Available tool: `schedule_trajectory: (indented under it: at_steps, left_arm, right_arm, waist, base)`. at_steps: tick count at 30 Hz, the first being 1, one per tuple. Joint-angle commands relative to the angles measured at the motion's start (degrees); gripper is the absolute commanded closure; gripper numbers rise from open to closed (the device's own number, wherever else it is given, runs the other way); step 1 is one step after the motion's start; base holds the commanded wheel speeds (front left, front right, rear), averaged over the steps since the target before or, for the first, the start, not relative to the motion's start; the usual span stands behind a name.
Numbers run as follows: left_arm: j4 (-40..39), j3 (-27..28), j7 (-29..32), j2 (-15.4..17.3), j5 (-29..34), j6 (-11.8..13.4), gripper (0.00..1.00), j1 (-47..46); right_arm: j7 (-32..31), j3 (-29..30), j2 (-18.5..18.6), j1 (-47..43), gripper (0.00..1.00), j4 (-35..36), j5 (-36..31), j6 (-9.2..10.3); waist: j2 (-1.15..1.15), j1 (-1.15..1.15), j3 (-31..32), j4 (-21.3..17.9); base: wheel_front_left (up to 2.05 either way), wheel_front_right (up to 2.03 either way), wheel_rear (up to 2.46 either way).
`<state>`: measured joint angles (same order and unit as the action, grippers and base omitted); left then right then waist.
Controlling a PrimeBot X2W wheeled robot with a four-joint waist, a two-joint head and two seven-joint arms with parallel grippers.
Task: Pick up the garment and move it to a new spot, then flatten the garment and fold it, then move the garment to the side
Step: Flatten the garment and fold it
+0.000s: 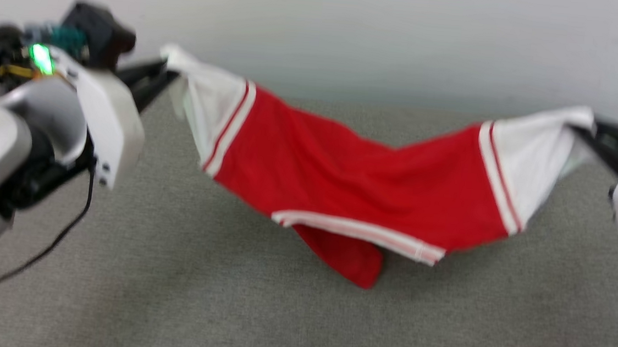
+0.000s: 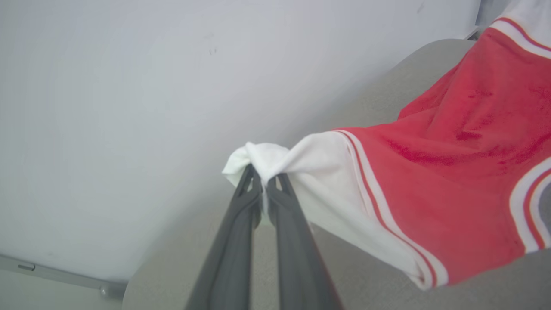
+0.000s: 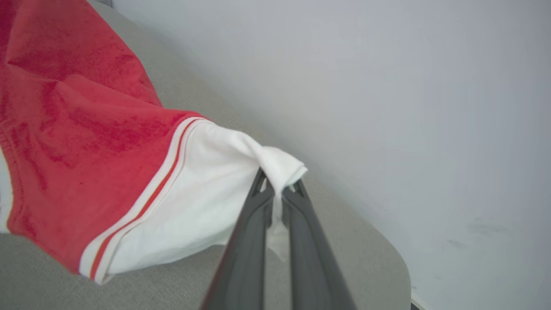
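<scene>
The garment (image 1: 352, 182), a red jersey with white short sleeves and red-white striped seams, hangs stretched between my two grippers above the grey table (image 1: 221, 310). My left gripper (image 1: 165, 71) is shut on the tip of one white sleeve (image 2: 262, 161), at the upper left of the head view. At the right edge, my right gripper (image 1: 588, 129) is shut on the other white sleeve (image 3: 280, 172). The red body sags in the middle, and its lowest fold (image 1: 354, 262) droops toward the table. No lettering shows on the side facing me.
A pale wall (image 1: 353, 28) rises right behind the table's far edge. A black cable (image 1: 38, 254) loops down from my left forearm at the lower left. The table's rounded corners (image 3: 387, 258) lie just beyond each gripper in the wrist views.
</scene>
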<state>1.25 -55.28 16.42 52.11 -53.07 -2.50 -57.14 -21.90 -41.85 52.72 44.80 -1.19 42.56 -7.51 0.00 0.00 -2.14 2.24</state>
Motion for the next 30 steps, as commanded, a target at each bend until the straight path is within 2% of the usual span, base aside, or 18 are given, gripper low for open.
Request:
schedule_trajectory:
  at_steps: [1, 8, 14, 22, 29, 30]
  left_arm:
    - [0.37, 0.24, -0.19, -0.65, 0.13, 0.09, 1.00, -0.97]
    - [8.16, 2.31, -1.03, -6.01, 7.08, -0.12, 1.00, -13.98]
    - [17.16, 4.45, -3.12, -9.92, 11.91, -0.81, 1.00, -26.38]
    - [28.38, 8.06, -7.53, -14.17, 13.93, -1.59, 1.00, -39.67]
    - [36.59, 8.62, -11.10, -16.72, 14.35, -2.81, 1.00, -45.77]
    - [39.37, 8.76, -12.64, -17.43, 13.95, -3.39, 1.00, -47.07]
  right_arm:
    - [-0.14, 0.51, -0.82, 1.38, 1.00, -0.21, -0.62, 0.04]
    - [-3.18, 3.84, -6.56, 16.50, 1.00, -6.30, -5.33, 0.05]
    - [-3.27, 4.78, -10.32, 31.44, 1.00, -13.28, -8.64, 0.05]
    - [-0.87, 5.64, -13.63, 49.19, 1.00, -23.86, -13.84, 0.05]
    - [3.16, 5.30, -16.14, 58.36, 1.00, -31.92, -18.21, 0.05]
    - [5.14, 4.89, -17.42, 59.49, 1.00, -34.98, -18.89, 0.05]
  waist:
    - [0.00, 0.00, -0.92, -0.53]
    - [0.00, 0.00, -8.18, -1.17]
    - [0.00, 0.00, -15.92, -0.92]
    - [0.00, 0.00, -23.10, 0.04]
    - [0.00, 0.00, -27.16, 1.29]
    - [0.00, 0.00, -28.32, 1.47]
  base:
    - [0.00, 0.00, 0.00]
    - [0.00, 0.00, 0.00]
    - [0.00, 0.00, 0.00]
    - [0.00, 0.00, 0.00]
    - [0.00, 0.00, 0.00]
    - [0.00, 0.00, 0.00]
